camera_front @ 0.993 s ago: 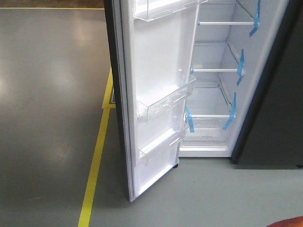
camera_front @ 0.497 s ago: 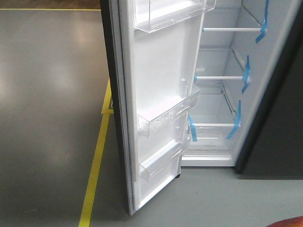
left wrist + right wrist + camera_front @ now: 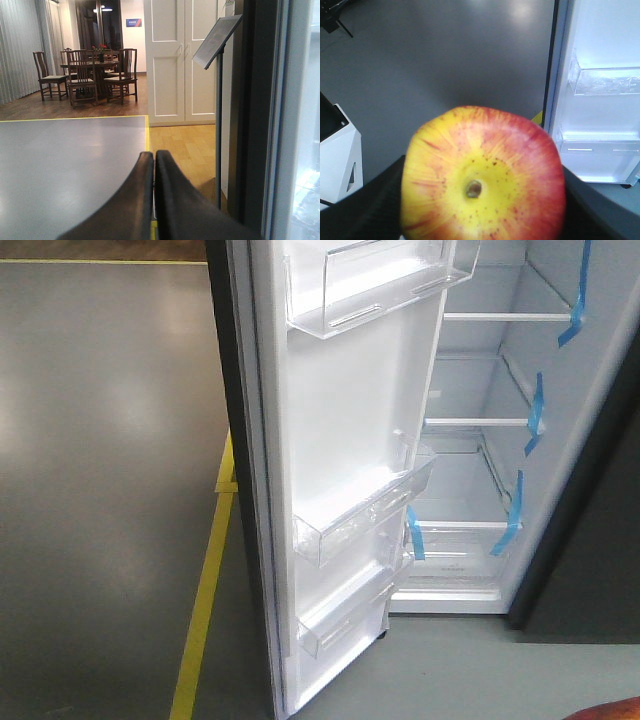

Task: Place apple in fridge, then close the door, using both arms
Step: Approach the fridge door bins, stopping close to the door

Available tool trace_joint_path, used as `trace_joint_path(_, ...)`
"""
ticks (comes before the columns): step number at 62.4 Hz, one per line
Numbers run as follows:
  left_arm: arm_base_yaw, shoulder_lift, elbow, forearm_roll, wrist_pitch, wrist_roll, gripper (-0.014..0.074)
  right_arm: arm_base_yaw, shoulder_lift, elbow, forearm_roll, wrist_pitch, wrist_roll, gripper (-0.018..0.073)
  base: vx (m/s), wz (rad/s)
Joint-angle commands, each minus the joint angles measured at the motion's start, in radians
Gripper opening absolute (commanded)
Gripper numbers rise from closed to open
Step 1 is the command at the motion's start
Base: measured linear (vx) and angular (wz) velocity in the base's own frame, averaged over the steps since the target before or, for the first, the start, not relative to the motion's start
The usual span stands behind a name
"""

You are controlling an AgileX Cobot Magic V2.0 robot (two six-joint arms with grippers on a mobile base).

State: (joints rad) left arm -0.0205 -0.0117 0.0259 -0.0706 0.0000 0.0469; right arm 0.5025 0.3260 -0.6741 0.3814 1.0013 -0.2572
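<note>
Red and yellow shiny skin fills the right wrist view, where the apple [image 3: 482,180] is gripped between the black fingers [image 3: 370,210] of the right gripper [image 3: 482,220], its dimpled end turned to the camera. The apple is held above the grey floor [image 3: 445,60], outside the fridge, and only a red sliver of it is seen at the lower right edge of the front view. The fridge [image 3: 470,470] is shown with its white inside exposed and its glass shelves [image 3: 480,422] marked with blue tape strips [image 3: 515,515]. The door [image 3: 340,430] is swung wide open, and clear plastic bins [image 3: 365,510] are fixed to its white lining. A yellow line [image 3: 205,590] is painted on the floor left of the door. In the left wrist view the fingers [image 3: 142,200] of the left gripper [image 3: 154,157] are pressed together with nothing between them, and a dining table [image 3: 90,65] with wooden chairs is seen far behind
</note>
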Motion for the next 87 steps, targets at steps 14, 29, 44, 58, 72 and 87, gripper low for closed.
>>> trace_joint_path(14,0.001,-0.015,0.021,-0.003,-0.073,-0.003,-0.0006,0.000,0.011,-0.027,0.025,-0.075,-0.004,0.0395,0.12,0.01)
trace_joint_path(29,0.001,-0.015,0.021,-0.003,-0.073,-0.003,-0.0006,0.000,0.011,-0.027,0.025,-0.075,-0.004,0.0395,0.10,0.00)
trace_joint_path(44,0.001,-0.015,0.021,-0.003,-0.073,-0.003,-0.0006,0.000,0.011,-0.027,0.025,-0.075,-0.004,0.0395,0.09,-0.01)
trace_joint_path(58,0.001,-0.015,0.021,-0.003,-0.073,-0.003,-0.0006,0.000,0.011,-0.027,0.025,-0.075,-0.004,0.0395,0.07,-0.02)
trace_joint_path(72,0.001,-0.015,0.021,-0.003,-0.073,-0.003,-0.0006,0.000,0.011,-0.027,0.025,-0.075,-0.004,0.0395,0.06,-0.02)
trace_joint_path(87,0.001,-0.015,0.021,-0.003,-0.073,-0.003,-0.0006,0.000,0.011,-0.027,0.025,-0.075,-0.004,0.0395,0.06,-0.02)
